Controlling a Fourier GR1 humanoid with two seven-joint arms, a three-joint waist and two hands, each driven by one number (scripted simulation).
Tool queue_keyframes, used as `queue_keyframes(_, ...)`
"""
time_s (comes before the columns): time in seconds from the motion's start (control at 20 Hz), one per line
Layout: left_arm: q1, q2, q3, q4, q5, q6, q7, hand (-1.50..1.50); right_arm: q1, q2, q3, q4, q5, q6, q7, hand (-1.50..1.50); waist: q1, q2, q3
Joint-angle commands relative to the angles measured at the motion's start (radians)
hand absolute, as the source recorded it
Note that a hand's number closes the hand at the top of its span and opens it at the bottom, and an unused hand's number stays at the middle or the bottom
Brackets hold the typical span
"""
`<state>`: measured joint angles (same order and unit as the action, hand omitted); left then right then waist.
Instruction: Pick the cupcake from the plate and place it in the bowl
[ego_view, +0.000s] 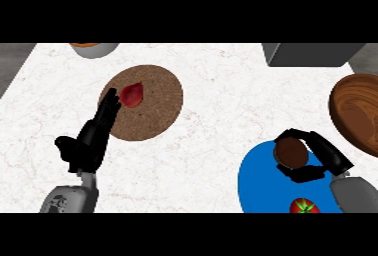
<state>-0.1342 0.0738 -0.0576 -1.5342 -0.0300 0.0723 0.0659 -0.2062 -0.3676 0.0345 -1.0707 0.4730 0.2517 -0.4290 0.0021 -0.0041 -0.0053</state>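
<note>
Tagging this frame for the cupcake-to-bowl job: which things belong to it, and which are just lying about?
Belong: cupcake, blue plate under it, wooden bowl, right hand curled round the cupcake.

Lying about: brown plate, red item on it, red fruit on the blue plate, grey bowl, grey box; left hand, open at the brown plate's edge.

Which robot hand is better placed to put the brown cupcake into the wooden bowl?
The right robot hand. It curls round the brown round cupcake at the blue round plate, and the brown wooden bowl lies beside it. The left robot hand is far off, at the brown cork plate.
</note>
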Motion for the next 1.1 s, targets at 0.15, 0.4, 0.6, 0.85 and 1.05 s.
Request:
queue_keyframes(0.15, 0.068, 0.023, 0.015, -0.089, 0.012, -0.036, 0.031, 0.00, 0.079, 0.045, 0.003, -0.061, 0.000, 0.023, -0.027, 1.50, -0.001, 0.003, 0.005)
queue_keyframes(0.4, 0.014, 0.011, 0.042, -0.001, 0.006, -0.016, -0.015, 0.00, 0.303, -0.021, -0.032, -0.408, -0.131, 0.148, -0.017, 1.50, -0.022, -0.002, 0.004)
queue_keyframes(0.6, -0.004, 0.012, 0.047, -0.009, -0.005, 0.004, 0.023, 0.00, 0.541, 0.019, -0.038, -0.627, -0.209, 0.128, -0.101, 1.50, -0.042, -0.004, 0.004)
queue_keyframes(0.85, 0.023, -0.009, 0.017, -0.021, -0.030, 0.017, -0.004, 0.00, 0.598, 0.000, -0.160, -0.924, -0.339, 0.146, -0.064, 1.50, -0.036, -0.004, 0.004)
queue_keyframes(1.05, -0.024, -0.011, 0.014, -0.015, -0.020, 0.006, 0.041, 0.00, 0.600, 0.021, -0.240, -1.130, -0.400, 0.108, 0.049, 1.50, -0.027, -0.001, 0.003)
